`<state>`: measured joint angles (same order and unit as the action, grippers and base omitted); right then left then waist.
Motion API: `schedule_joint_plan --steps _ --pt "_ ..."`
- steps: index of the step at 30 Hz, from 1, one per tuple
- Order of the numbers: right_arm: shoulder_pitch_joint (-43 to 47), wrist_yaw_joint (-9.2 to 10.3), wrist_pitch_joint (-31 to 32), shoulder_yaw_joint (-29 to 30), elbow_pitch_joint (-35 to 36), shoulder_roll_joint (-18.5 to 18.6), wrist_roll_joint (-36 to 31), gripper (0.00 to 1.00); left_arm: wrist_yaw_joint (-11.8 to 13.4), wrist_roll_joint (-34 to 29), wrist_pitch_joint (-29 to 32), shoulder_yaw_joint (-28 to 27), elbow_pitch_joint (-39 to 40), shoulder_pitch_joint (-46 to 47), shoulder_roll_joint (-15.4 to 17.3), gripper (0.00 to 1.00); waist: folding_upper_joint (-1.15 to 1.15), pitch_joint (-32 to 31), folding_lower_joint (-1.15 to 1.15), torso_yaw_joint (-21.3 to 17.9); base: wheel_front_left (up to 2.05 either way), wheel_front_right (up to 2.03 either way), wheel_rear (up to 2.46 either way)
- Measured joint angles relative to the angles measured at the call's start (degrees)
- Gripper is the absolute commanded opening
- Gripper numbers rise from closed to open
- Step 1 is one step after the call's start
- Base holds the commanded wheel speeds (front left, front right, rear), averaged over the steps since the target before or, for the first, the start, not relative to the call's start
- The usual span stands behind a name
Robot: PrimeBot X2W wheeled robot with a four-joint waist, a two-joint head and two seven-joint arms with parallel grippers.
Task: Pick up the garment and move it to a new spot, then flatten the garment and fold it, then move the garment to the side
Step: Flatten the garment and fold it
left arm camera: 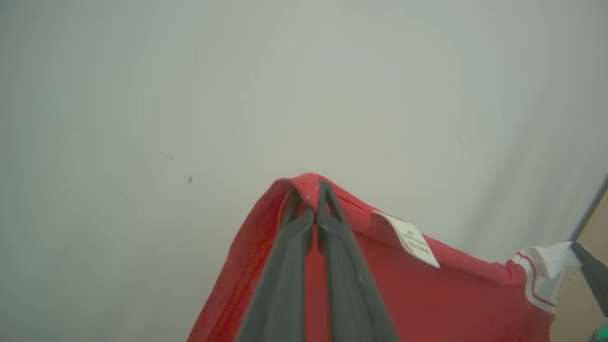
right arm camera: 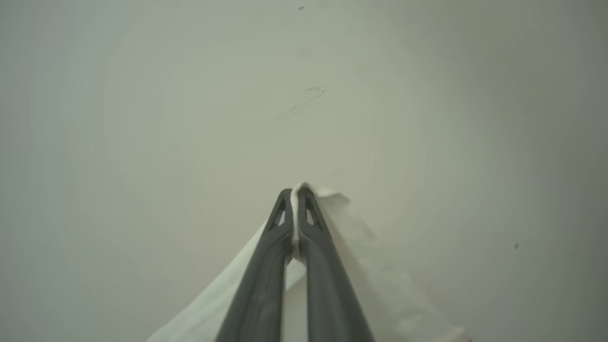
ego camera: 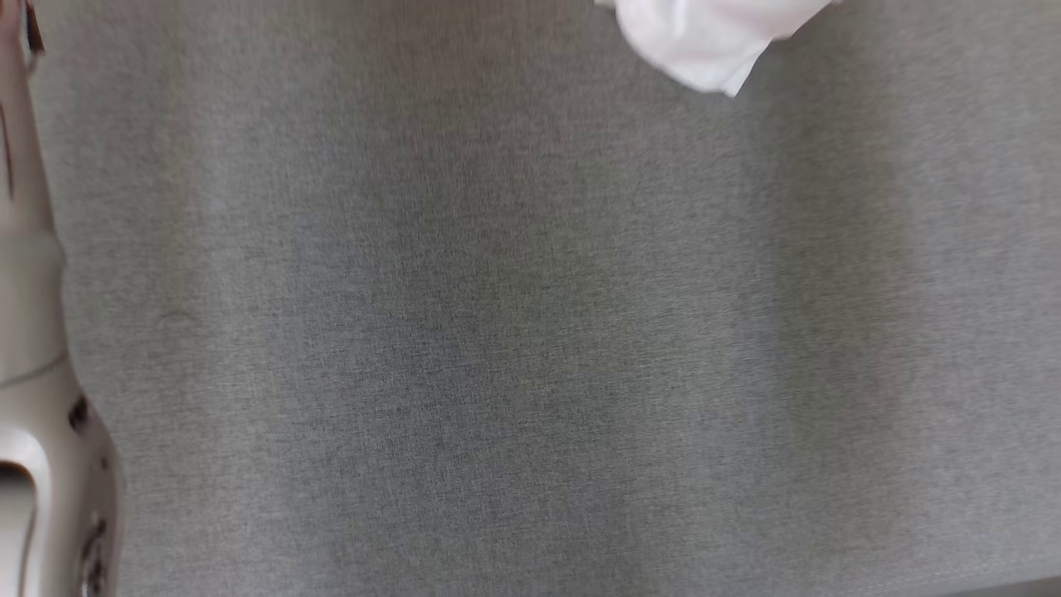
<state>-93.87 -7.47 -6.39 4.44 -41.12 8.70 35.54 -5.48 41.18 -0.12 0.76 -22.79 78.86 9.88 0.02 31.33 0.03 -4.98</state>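
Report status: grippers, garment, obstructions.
Left gripper shut on garment, red edge. Right gripper shut on its white part. No obstruction seen.
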Motion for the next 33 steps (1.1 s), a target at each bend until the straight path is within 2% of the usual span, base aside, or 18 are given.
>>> schedule_joint_plan --steps 6,11,16,20,24,28,33 --pt "-6.9 0.0 -5.4 0.9 -0.8 0.8 -0.4 0.0 0.9 -2.8 -4.8 0.4 -3.0 6.6 0.1 0.0 0.0 4.0 -0.01 0.3 0.0 0.0 0.0" --pt "-11.6 0.0 -7.5 -0.9 1.8 0.8 0.6 0.0 0.4 -2.5 -7.9 -1.1 -4.5 11.0 1.4 0.0 -0.01 5.7 -0.02 0.5 0.0 0.0 0.0" --pt "-13.4 0.0 -8.4 -1.4 5.2 2.1 0.9 0.0 -0.4 -2.2 -10.5 -1.7 -5.2 11.6 2.2 0.0 -0.01 6.7 -0.02 0.4 0.0 0.0 0.0" --pt "-13.4 0.0 -8.6 -4.1 6.5 3.4 -0.7 0.0 -0.9 -1.3 -11.6 -2.1 -6.4 11.2 2.5 0.0 -0.02 7.7 -0.03 0.2 0.0 0.0 0.0" --pt "-8.9 0.0 -8.7 -9.1 4.7 4.6 -1.4 0.0 -1.4 -1.2 -12.2 -0.7 -8.8 7.5 2.6 0.0 -0.01 9.2 -0.03 0.2 0.0 0.0 0.0" --pt "-3.2 0.0 -8.4 -14.1 4.8 5.9 2.1 0.0 -1.6 -1.2 -12.3 1.1 -10.4 3.5 3.1 0.0 -0.01 9.0 -0.02 0.4 0.0 0.0 0.0" --pt "5.8 0.0 -5.8 -18.6 8.5 9.2 8.1 0.0 -1.9 0.8 -12.5 3.9 -9.8 -1.6 3.3 0.0 -0.02 7.3 -0.03 0.8 0.0 0.0 0.0"
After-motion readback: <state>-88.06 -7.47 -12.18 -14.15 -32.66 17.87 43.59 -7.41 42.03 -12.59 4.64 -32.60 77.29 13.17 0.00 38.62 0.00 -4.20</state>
